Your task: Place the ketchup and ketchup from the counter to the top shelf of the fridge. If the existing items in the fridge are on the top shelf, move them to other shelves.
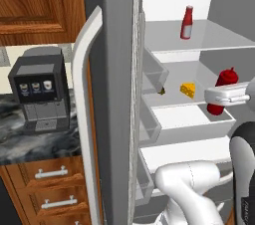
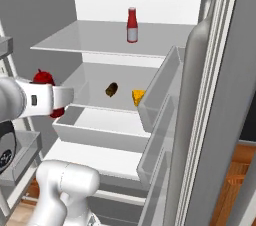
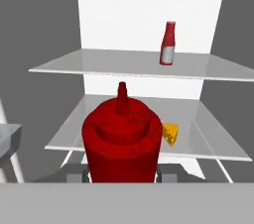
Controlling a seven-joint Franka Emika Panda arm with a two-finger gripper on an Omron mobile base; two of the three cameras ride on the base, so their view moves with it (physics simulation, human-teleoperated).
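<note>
My gripper (image 3: 123, 173) is shut on the taller dark red ketchup (image 3: 121, 141), which stands upright between the fingers. Hand and bottle (image 1: 226, 78) (image 2: 44, 77) hover in front of the open fridge (image 1: 117, 69), about level with the second shelf (image 3: 208, 139). The shorter ketchup (image 1: 187, 22) (image 2: 132, 25) (image 3: 168, 43), with a white label, stands upright on the top shelf (image 1: 214, 37) (image 2: 80, 37) (image 3: 99, 62). The yellow cheese wedge (image 1: 188, 89) (image 2: 138, 96) (image 3: 170, 133) and the brown lump (image 1: 162, 90) (image 2: 111, 89) lie on the second shelf.
The open fridge door (image 1: 84, 119) with its grey bins (image 1: 152, 74) (image 2: 160, 90) stands beside the shelves. A pale drawer (image 1: 191, 119) (image 2: 95, 125) juts out below the second shelf. A coffee machine (image 1: 40, 92) sits on the marbled counter (image 1: 30, 142) at left.
</note>
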